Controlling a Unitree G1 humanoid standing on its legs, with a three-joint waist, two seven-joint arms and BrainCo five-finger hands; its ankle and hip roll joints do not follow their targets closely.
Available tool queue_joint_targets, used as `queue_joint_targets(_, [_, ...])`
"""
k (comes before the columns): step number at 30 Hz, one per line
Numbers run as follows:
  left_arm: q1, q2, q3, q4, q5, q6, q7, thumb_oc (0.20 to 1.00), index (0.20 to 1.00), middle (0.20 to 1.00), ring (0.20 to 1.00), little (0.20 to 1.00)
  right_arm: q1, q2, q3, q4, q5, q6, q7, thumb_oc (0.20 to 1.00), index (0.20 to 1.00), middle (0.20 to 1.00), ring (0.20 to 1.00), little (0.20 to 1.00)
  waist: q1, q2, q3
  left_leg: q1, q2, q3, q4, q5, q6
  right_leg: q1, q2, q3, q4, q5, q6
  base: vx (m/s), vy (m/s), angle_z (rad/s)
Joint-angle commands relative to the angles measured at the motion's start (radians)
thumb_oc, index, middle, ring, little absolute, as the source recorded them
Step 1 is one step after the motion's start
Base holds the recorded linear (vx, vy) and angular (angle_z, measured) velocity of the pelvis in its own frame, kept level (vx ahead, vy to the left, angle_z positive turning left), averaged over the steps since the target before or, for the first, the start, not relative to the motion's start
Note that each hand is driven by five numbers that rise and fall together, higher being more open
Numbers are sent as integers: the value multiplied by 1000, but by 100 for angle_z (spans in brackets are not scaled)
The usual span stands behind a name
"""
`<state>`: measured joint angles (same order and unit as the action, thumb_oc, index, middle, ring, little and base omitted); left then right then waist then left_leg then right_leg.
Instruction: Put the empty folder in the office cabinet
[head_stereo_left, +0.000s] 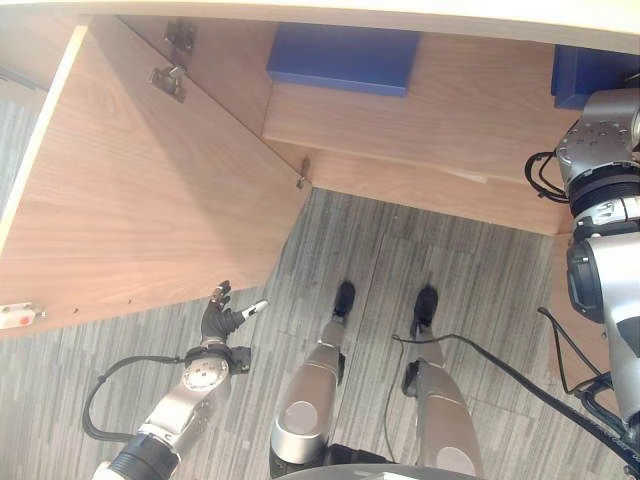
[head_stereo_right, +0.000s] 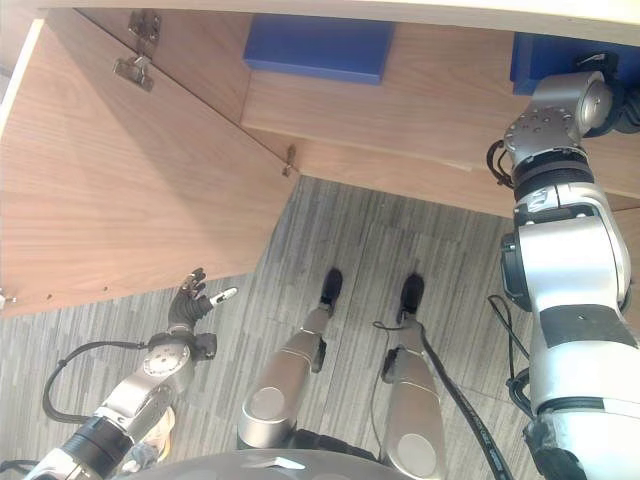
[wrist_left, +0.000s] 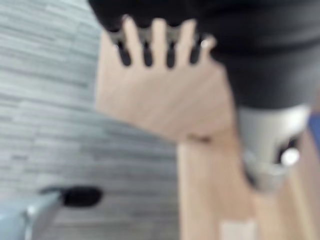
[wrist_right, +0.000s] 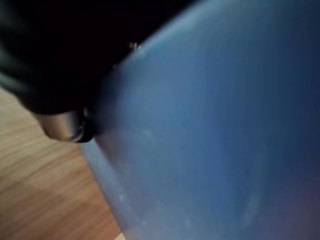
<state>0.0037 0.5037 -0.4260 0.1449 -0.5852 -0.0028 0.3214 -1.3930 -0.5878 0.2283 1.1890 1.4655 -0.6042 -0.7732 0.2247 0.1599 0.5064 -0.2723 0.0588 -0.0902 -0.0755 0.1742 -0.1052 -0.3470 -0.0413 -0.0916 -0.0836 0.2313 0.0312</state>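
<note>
The cabinet (head_stereo_left: 420, 130) stands open in front of the robot, its door (head_stereo_left: 150, 200) swung wide to the robot's left over the grey striped floor (head_stereo_left: 330, 250). Two metal hinges (head_stereo_left: 170, 80) show on the inner face of the door, near its top edge.

A blue folder (head_stereo_left: 345, 55) lies flat on the shelf (head_stereo_left: 400, 120) inside, toward the left of the opening. A second blue folder (head_stereo_right: 545, 55) is at the right end of the same shelf, where the right arm reaches in. From the right wrist view this folder (wrist_right: 225, 125) sits right up against the right hand (wrist_right: 65, 125), blue surface pressed close, with the wooden shelf beneath. The fingers are hidden behind it, so I cannot tell whether the hand grips it or merely rests against it.

The left hand (head_stereo_left: 222, 315) hangs low, just below the bottom edge of the door and apart from it, holding nothing. Its fingers (wrist_left: 160, 42) are spread straight and loose, pointing toward the door.
</note>
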Motion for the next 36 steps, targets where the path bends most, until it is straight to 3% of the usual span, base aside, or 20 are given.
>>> queue_joint_targets(1, [31, 59, -37, -52, -29, -26, 22, 1000, 1000, 1000, 1000, 1000, -80, -55, 100, -43, -58, -57, 58, 200, 200, 200, 200, 200, 12, -7, -24, 18, 48, -17, 58, -71, -54, 15, -96, -78, -4, -148, 53, 0, 0, 0])
queue_joint_targets(6, [28, 65, -32, -64, -31, -25, 16, 1000, 1000, 1000, 1000, 1000, -89, -54, 100, -42, -62, -50, 78, 200, 200, 200, 200, 200, 13, -5, -22, 14, 46, -18, 61, -70, -53, 16, -95, -74, -4, -150, 51, 0, 0, 0])
queue_joint_targets(10, [28, 73, -28, -72, -33, -27, 10, 1000, 1000, 1000, 1000, 1000, -82, -54, 101, -52, -27, 1, 137, 200, 200, 200, 200, 200, 11, -7, -20, 13, 45, -18, 63, -70, -52, 18, -95, -71, -4, -150, 50, 0, 0, 0])
queue_joint_targets(11, [28, 74, -26, -75, -31, -26, 10, 1000, 1000, 1000, 1000, 1000, -79, -54, 100, -55, -10, 26, 159, 1000, 1000, 1000, 1000, 1000, 11, -7, -19, 12, 45, -18, 64, -71, -52, 18, -95, -70, -4, -150, 51, 0, 0, 0])
queue_joint_targets(13, [24, 83, -22, -83, -40, -18, 13, 1000, 1000, 1000, 1000, 1000, -72, -56, 101, -54, 18, 155, 96, 1000, 1000, 1000, 1000, 1000, 8, -11, -17, 10, 46, -18, 69, -74, -53, 19, -95, -68, -4, -151, 51, 0, 0, 0])
queue_joint_targets(14, [25, 80, -19, -82, -37, -18, 12, 1000, 1000, 1000, 1000, 1000, -70, -55, 106, -47, 59, 198, 121, 1000, 1000, 1000, 1000, 1000, 8, -13, -17, 9, 45, -16, 69, -77, -52, 19, -95, -67, -4, -150, 51, 0, 0, 0])
queue_joint_targets(17, [24, 91, -13, -87, -42, -16, 16, 1000, 1000, 1000, 1000, 1000, -72, -57, 113, -34, 67, 229, 195, 1000, 1000, 1000, 1000, 1000, 7, -21, -12, 8, 48, -13, 70, -80, -51, 20, -93, -66, -4, -150, 53, 0, -10, 0])
queue_joint_targets(23, [25, 95, -8, -85, -47, -24, 12, 1000, 1000, 1000, 1000, 1000, -89, -64, 117, 2, 89, 319, 171, 1000, 1000, 1000, 1000, 1000, 8, -29, -7, 7, 52, -9, 77, -82, -51, 28, -89, -66, -4, -152, 52, 0, 0, 0])
queue_joint_targets(27, [23, 98, -7, -92, -50, -23, 14, 1000, 1000, 1000, 1000, 1000, -98, -67, 117, 14, 93, 335, 169, 1000, 1000, 1000, 1000, 1000, 8, -31, -4, 4, 52, -9, 79, -84, -50, 29, -88, -64, -4, -153, 51, 0, 0, 0])
queue_joint_targets(32, [19, 107, -2, -112, -60, -12, 26, 1000, 1000, 1000, 1000, 1000, -104, -71, 127, 40, 113, 395, 128, 1000, 1000, 1000, 1000, 1000, 10, -36, 2, 0, 54, -10, 83, -82, -49, 34, -84, -66, -4, -154, 51, -5, -14, 0])
queue_joint_targets(36, [10, 111, 1, -117, -62, -3, 40, 1000, 1000, 1000, 1000, 1000, -113, -77, 141, 70, 169, 494, 35, 1000, 1000, 1000, 1000, 1000, 12, -43, 4, -5, 56, -10, 85, -82, -49, 36, -81, -67, -4, -154, 51, -15, -34, 0])
